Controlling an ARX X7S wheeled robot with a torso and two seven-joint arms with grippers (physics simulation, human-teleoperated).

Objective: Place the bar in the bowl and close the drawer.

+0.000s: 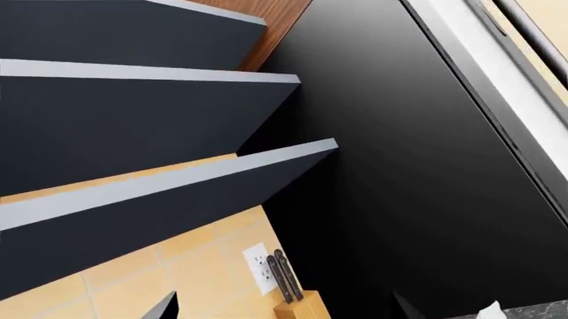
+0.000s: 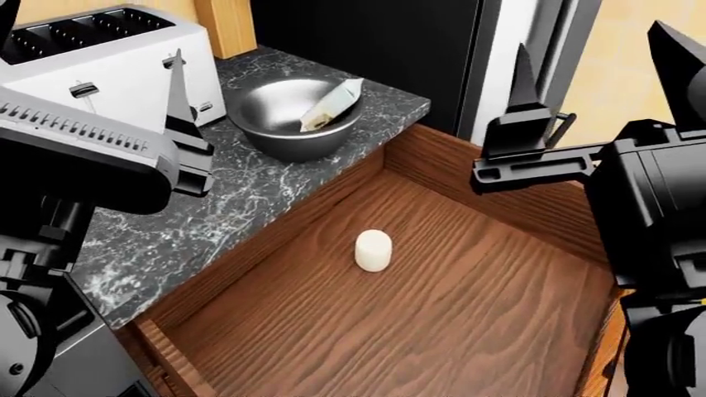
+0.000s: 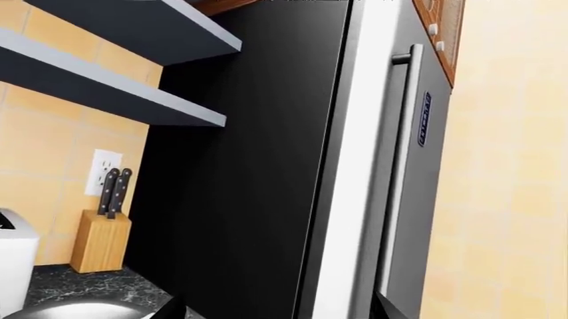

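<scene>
The bar (image 2: 331, 104), in a pale cream wrapper with a tan patch, leans inside the steel bowl (image 2: 276, 124) on the counter. A sliver of the bowl's rim (image 3: 80, 310) also shows in the right wrist view. The wood-grain drawer (image 2: 464, 306) stands pulled wide out, and its handle is out of view. My left gripper (image 2: 94, 50) is raised over the counter beside the bowl, fingers spread and empty (image 1: 284, 309). My right gripper (image 2: 593, 41) is held high over the drawer's far side, also open with nothing in it (image 3: 275, 309).
A short white cylinder (image 2: 373, 250) lies on the drawer floor. A white toaster (image 2: 99, 50) stands to the left of the bowl on the marble counter (image 2: 254, 198). A knife block (image 3: 100, 239), dark wall shelves (image 1: 133, 119) and a black fridge (image 3: 231, 166) are beyond.
</scene>
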